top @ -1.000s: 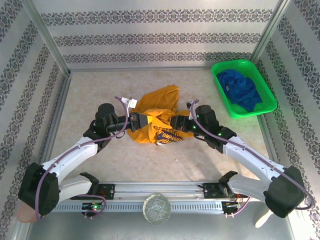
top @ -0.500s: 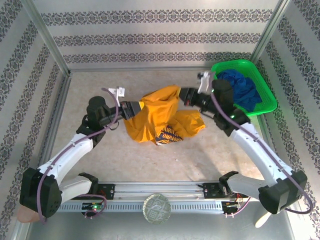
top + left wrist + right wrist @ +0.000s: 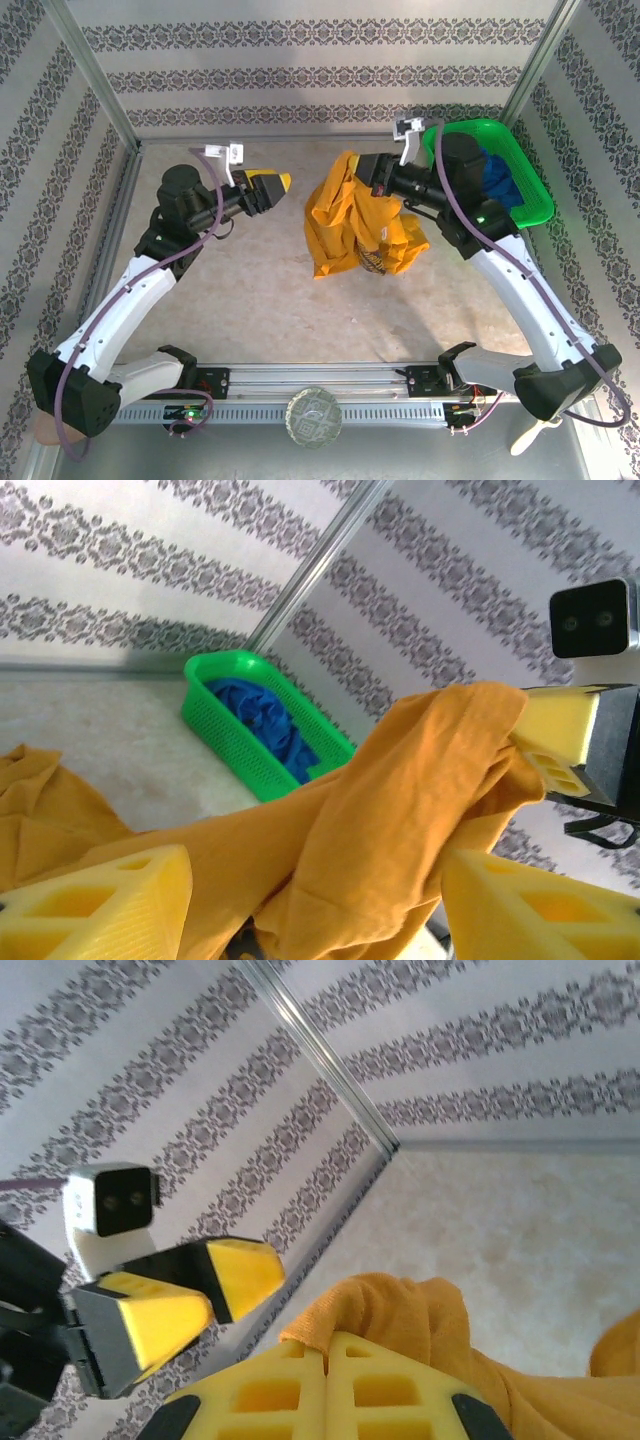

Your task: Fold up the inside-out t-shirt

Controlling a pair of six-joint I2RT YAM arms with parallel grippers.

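The inside-out t-shirt (image 3: 345, 225) is a mustard bunch hanging from my right gripper (image 3: 372, 183), raised right of centre, with a dark print low on its folds. In the right wrist view the right gripper (image 3: 330, 1365) is shut on a fold of the t-shirt (image 3: 410, 1305). My left gripper (image 3: 274, 185) stands open to the left, apart from the cloth. In the left wrist view the left gripper (image 3: 320, 905) has its yellow fingers (image 3: 100, 900) spread, and the t-shirt (image 3: 400, 810) hangs ahead of them.
A green basket (image 3: 537, 192) with a dark blue garment (image 3: 498, 176) sits at the back right, just behind the right arm; the basket (image 3: 222, 728) is also in the left wrist view. Patterned walls close in the table's back and sides.
The left gripper let go of the t-shirt, opened and drew back to the left. The right gripper closed on the cloth and lifted it up and toward the back right.
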